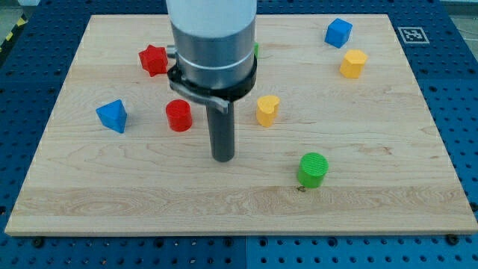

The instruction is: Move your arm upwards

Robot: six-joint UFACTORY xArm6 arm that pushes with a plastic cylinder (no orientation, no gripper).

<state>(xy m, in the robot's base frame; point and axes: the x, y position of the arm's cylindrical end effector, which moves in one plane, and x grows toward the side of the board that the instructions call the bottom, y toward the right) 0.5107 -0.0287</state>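
While my tip [222,158] rests on the wooden board [388,187], it stands free of every block, touching none of them; being a bare rod, it has nothing to clench or let go, and it grasps nothing. Taking the tip as the landmark, the red cylinder [178,116] sits closest, toward the view's left and a little toward the top. The yellow block [267,110], rounded with a notch, lies near on the view's right and toward the top. The green cylinder [313,169] is off to the view's right and slightly toward the bottom. The blue triangular block [113,116] lies well away to the view's left. The red star block [153,60] is up and to the left, beside the arm's wide grey body [213,45]. A sliver of another green block [256,50] peeks out behind that body; its shape is hidden. Far toward the view's top right are the blue cube [337,32] and the yellow hexagonal block [353,63], near each other.
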